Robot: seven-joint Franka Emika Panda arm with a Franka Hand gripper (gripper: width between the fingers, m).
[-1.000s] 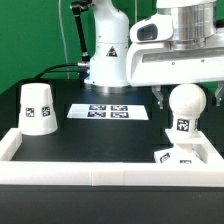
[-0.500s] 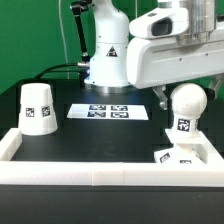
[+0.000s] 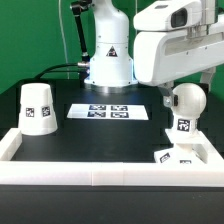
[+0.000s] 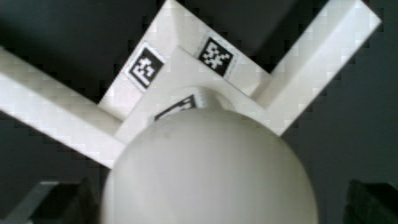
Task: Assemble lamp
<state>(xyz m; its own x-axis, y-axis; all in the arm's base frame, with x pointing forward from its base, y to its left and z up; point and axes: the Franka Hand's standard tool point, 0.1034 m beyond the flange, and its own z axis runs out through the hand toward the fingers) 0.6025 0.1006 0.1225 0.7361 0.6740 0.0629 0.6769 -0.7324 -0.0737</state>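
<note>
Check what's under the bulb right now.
The bulb stands upright on the flat square base in the rail's corner. Its screw end and the base socket are hidden by the bulb itself.

The glossy white, rounded plastic-shelled robot arm [image 3: 150,45] has bulky smooth links with soft grey seams at the joints. Its wide domed white base column [image 3: 108,55] carries a small black triangular marking on the front. Thin black cables [image 3: 72,35] run down beside the column. A dark round fitting sits on the uppermost link.
</note>
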